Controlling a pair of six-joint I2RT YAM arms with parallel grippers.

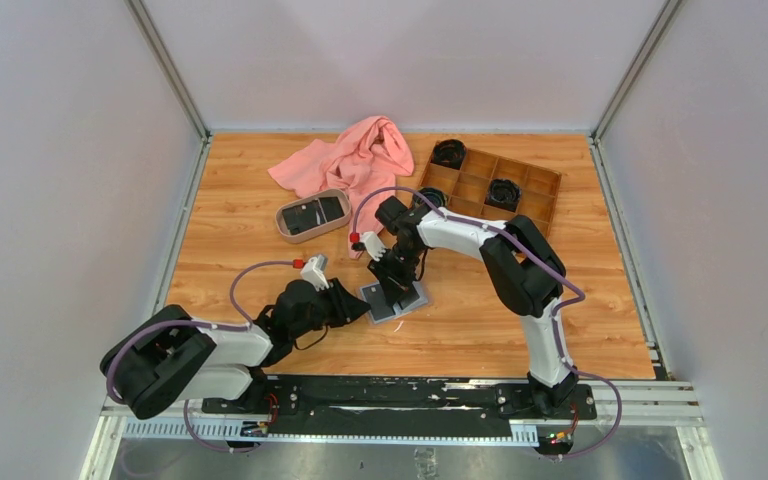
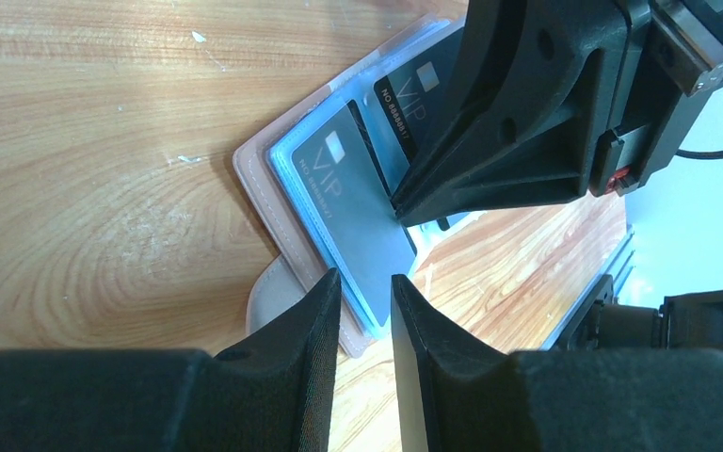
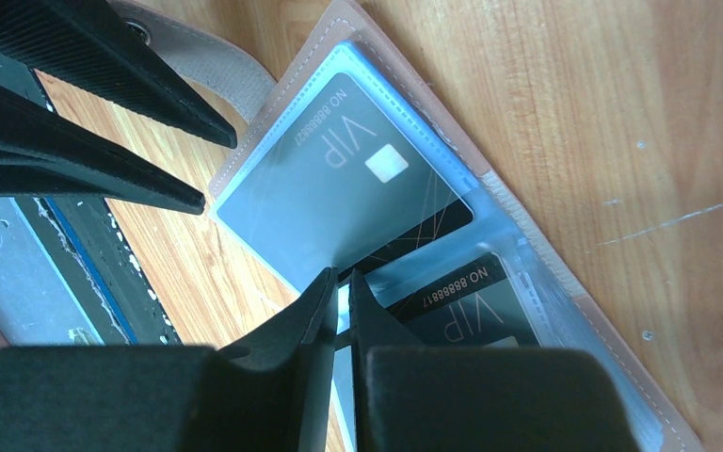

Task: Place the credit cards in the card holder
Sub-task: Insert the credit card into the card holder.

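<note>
The left claw (image 2: pixel 367 287), jaws narrowly apart, straddles the 9 o'clock edge of the open card holder (image 2: pixel 249 174), apparently steadying it mid-worktop (image 1: pixel 560 320); whether it grips cannot be told. The right claw (image 3: pixel 339 280), nearly closed, noses a VIP credit card (image 3: pixel 339 160) into its clear pocket. The oval tray (image 1: pixel 285 222), pink cloth (image 1: pixel 355 155) and compartment box (image 1: pixel 540 205), at 11 to 2 o'clock, obstruct nothing.

Bright, even light from overhead keeps the top view of the wooden table (image 1: pixel 240 230) sharp with only soft, short shadows, while in both wrist views a milky glare veils the card holder (image 3: pixel 518 245) and its clear pockets, and the near black fingers (image 2: pixel 292 377) are blurred and underexposed.
</note>
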